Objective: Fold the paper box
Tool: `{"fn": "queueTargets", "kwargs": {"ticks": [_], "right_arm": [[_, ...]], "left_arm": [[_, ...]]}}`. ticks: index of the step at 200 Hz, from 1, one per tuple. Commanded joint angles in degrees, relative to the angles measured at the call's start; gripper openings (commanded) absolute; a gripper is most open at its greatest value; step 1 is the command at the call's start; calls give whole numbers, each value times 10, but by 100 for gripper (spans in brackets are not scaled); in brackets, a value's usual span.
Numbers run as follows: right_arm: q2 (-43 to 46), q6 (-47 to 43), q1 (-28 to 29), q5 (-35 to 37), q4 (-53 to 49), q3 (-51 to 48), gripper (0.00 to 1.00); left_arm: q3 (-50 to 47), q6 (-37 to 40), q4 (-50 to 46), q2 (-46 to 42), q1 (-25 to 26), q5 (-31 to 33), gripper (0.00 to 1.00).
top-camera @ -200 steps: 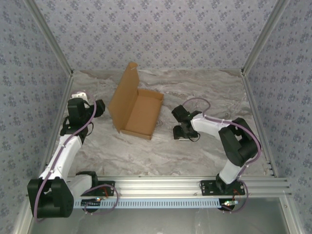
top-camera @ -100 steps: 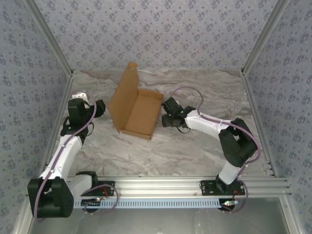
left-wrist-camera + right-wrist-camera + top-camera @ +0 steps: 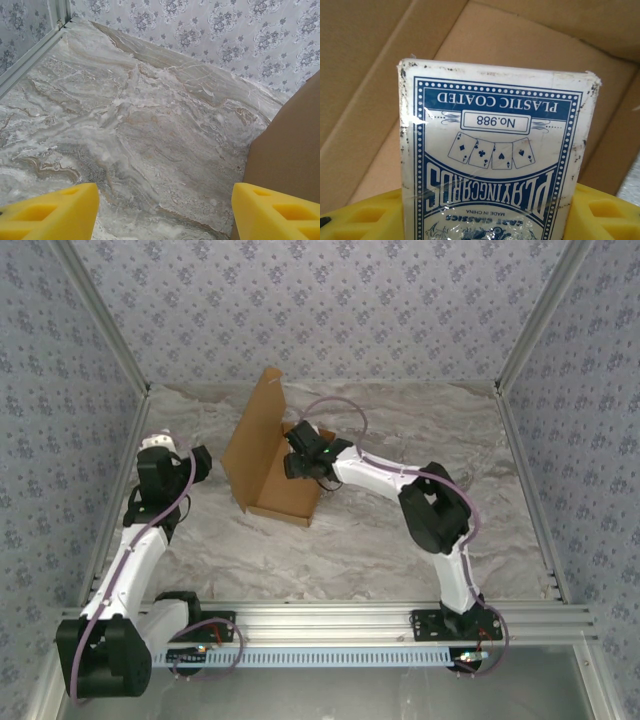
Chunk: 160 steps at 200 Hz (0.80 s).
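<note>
Brown cardboard makes up the paper box (image 3: pixel 283 472), which lies open on the marble-patterned counter (image 3: pixel 400 530), left of centre, with its shallow tray flat and its lid raised steeply along the tray's left side. The right hand (image 3: pixel 300 460) is seen reaching over the tray from the right, close to the raised lid. In the right wrist view a pack of playing cards (image 3: pixel 495 150), blue and white and wrapped in scuffed plastic, is gripped between the yellow pads (image 3: pixel 360 220) of the right hand (image 3: pixel 490 222), with the tray's floor and walls (image 3: pixel 375 75) directly behind it. Whether the pack touches the cardboard cannot be told. The left hand (image 3: pixel 200 462) is held just left of the raised lid, apart from it. In the left wrist view its yellow fingers (image 3: pixel 55 210) are spread wide with nothing between them, and the lid's outer face (image 3: pixel 290 145) is seen at the right edge. A second ago the right hand was placed over bare counter to the right of the box, well apart from it, and it has since been carried leftward over the tray. The box and the left hand have scarcely been moved.
</note>
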State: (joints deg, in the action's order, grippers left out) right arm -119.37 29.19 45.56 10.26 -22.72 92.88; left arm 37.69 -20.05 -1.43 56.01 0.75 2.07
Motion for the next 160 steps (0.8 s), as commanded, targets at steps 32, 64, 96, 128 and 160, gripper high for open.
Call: {"fn": "queueTargets", "kwargs": {"ticks": [32,64,96,128,160], "right_arm": [[-65,2,7,0,-44,79,60],[-79,-11,2,-6,-58,105,68],[-73,-30,-7,-18,-75,123,78],[-50,-45,-14,-29,-86,125,84],[-4,-64,-23,-30,-87,103,85]], "left_arm": [[-5,1,14,-14,-3,12,71],[-13,-6,20,-24,-3,25,71],[-17,-8,16,-44,-3,28,71],[-23,-11,16,-65,-3,27,71],[-20,-12,10,-74,-3,16,70]]}}
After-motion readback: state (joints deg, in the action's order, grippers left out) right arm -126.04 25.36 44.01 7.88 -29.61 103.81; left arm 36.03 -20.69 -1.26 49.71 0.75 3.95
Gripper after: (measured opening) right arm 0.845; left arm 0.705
